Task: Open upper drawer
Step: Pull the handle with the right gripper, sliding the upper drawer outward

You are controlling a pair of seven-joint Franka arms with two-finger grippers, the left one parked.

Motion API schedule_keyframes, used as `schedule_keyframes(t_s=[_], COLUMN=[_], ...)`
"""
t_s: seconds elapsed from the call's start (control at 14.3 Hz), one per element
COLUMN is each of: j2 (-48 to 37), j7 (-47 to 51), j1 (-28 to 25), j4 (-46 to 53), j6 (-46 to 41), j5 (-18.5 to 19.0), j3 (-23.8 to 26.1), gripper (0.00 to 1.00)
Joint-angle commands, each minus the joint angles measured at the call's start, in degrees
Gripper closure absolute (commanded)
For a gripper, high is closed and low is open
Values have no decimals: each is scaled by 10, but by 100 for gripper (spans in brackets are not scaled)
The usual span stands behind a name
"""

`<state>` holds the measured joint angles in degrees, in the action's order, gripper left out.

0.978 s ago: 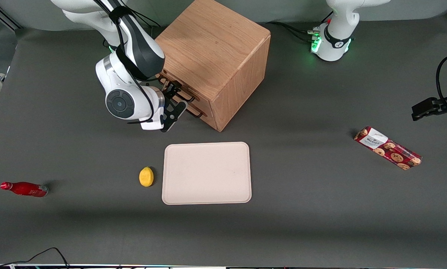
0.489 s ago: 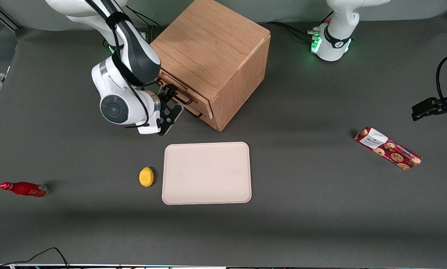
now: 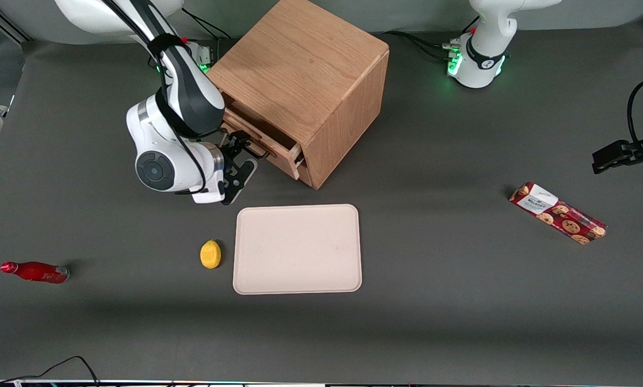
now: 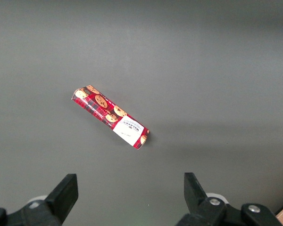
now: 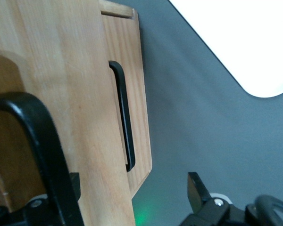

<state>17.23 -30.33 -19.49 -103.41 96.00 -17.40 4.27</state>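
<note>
The oak cabinet (image 3: 305,70) stands on the grey table. Its upper drawer (image 3: 265,141) is pulled partway out, and its side shows at the corner. My right gripper (image 3: 240,157) is in front of the drawer, open, its fingers spread wide around the thin black handle (image 3: 258,154). In the right wrist view the upper drawer's front (image 5: 70,84) fills part of the space between the fingers of the gripper (image 5: 134,193). One finger (image 5: 74,184) sits tucked under the black handle (image 5: 42,136); the other finger (image 5: 195,187) hangs free over the table. The lower drawer (image 5: 137,70) stays in, with its own handle (image 5: 123,117).
A beige tray (image 3: 298,249) lies nearer the front camera than the cabinet, with a yellow lemon (image 3: 210,253) beside it. A red bottle (image 3: 35,271) lies toward the working arm's end. A cookie pack (image 3: 558,213) lies toward the parked arm's end.
The upper drawer has slid out of the cabinet step by step. My gripper and wrist moved away from the cabinet front with the handle.
</note>
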Motion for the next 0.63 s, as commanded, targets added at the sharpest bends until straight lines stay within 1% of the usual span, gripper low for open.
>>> schedule_keyframes(t_s=[0.0, 0.21, 0.42, 0.56], j2=[10, 18, 22, 28], j7=[-31, -34, -40, -47], j1=[16, 31, 32, 42], j4=[22, 35, 37, 46], j6=[0, -3, -2, -1], j5=[1, 1, 2, 17], j3=[2, 3, 2, 2], gripper=[0, 0, 0, 0])
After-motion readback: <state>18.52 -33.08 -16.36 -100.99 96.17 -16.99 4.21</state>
